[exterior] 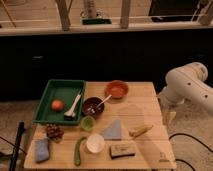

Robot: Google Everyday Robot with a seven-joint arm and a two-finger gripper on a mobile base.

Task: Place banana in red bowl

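Observation:
The pale yellow banana (140, 131) lies on the wooden table (145, 107) near its right front. The round orange-red bowl (117, 89) stands at the far middle of the table, apart from the banana. My white arm (189, 84) reaches in from the right. Its gripper (169, 116) hangs by the table's right edge, above and to the right of the banana, holding nothing that I can see.
A green tray (57, 100) at the left holds an orange fruit (57, 105) and a white utensil. A maroon bowl with a white spoon (93, 106), a green cup (88, 123), a grey cloth (113, 130), a white cup (95, 143), a green vegetable (78, 151), a blue sponge (42, 149) and a dark block (122, 150) fill the front.

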